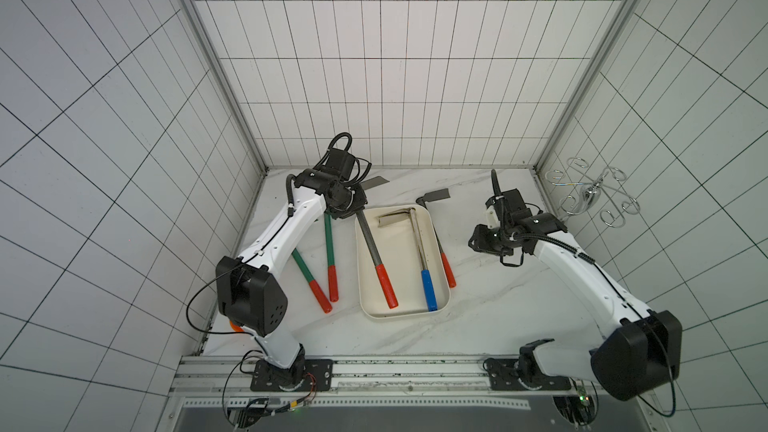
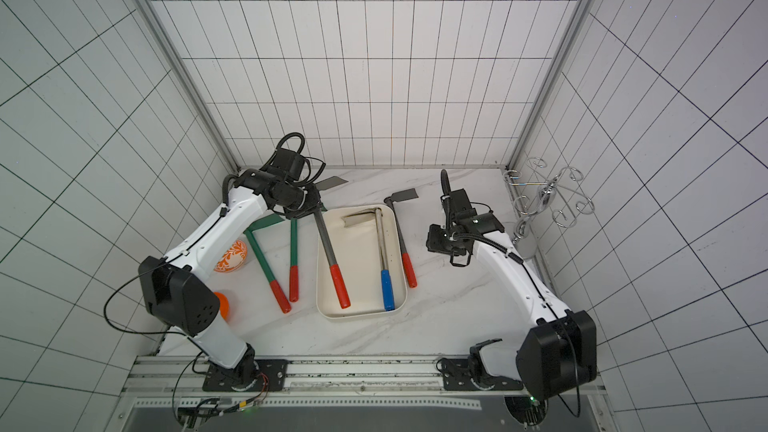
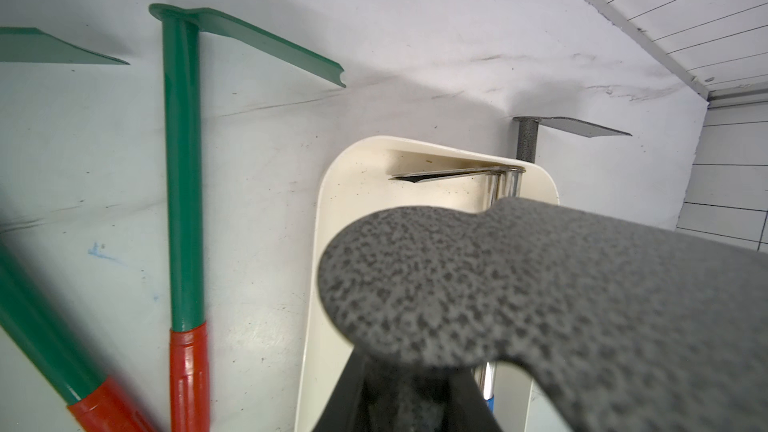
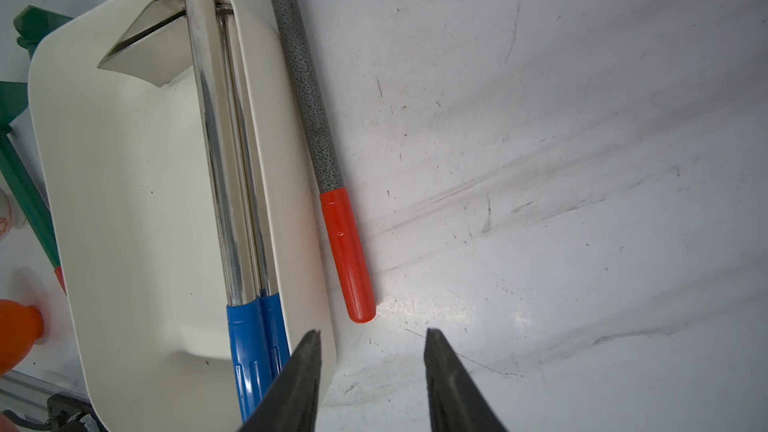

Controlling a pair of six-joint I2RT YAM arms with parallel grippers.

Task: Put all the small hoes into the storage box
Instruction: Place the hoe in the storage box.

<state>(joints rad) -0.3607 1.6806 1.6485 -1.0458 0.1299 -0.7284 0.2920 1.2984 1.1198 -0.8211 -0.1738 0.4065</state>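
The cream-white storage box (image 1: 444, 272) (image 2: 361, 272) sits mid-table. My left gripper (image 1: 353, 205) (image 2: 309, 205) is shut on a grey speckled hoe (image 1: 372, 243) (image 2: 326, 243) just below its head. The hoe's red grip hangs above the box, and its blade (image 3: 519, 292) fills the left wrist view, hiding the fingers. Two steel hoes with blue grips lie in the box along its right wall. My right gripper (image 1: 478, 243) (image 4: 372, 338) is open and holds nothing, over bare table right of the box.
Another grey hoe with a red grip (image 1: 444, 259) (image 4: 316, 118) lies on the table against the box's right side. Two green hoes (image 1: 330, 251) (image 1: 305, 268) lie left of the box. An orange-patterned plate (image 2: 232, 257), an orange bowl (image 2: 224, 305) and a chrome rack (image 1: 590, 197) stand at the edges.
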